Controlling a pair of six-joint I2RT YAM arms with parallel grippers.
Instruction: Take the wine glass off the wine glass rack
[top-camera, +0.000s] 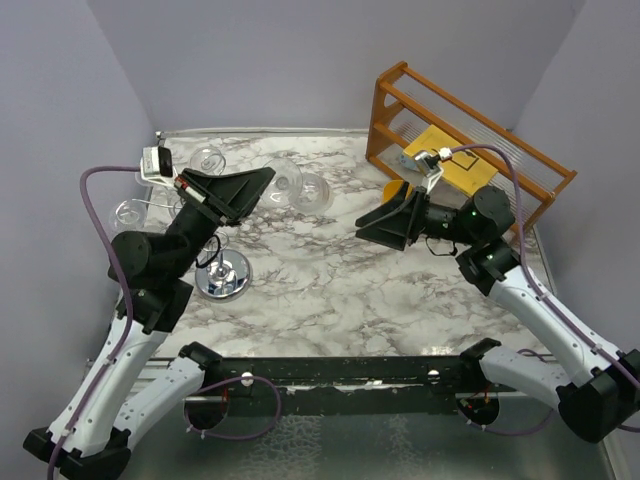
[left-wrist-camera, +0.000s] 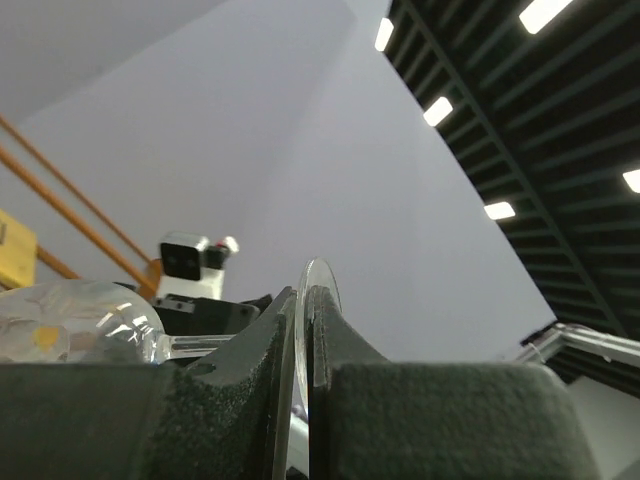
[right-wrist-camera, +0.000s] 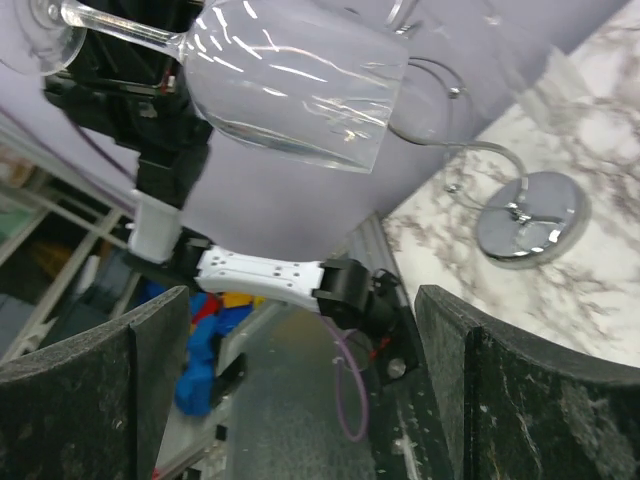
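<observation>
My left hand is pinching the wine glass by its thin foot, bowl down above the tabletop, just right of the wine glass rack. My right hand is spread nearby. I'd grip gently, stay level, and ease it clear

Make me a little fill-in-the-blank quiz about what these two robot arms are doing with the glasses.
1. The left gripper is ___ on the foot of a wine glass.
2. The right gripper is ___, holding nothing.
3. The wine glass rack stands on a table with a ___ pattern.
4. The orange wooden shelf stands beyond the ___ arm.

Missing words: shut; open; marble; right.
</observation>
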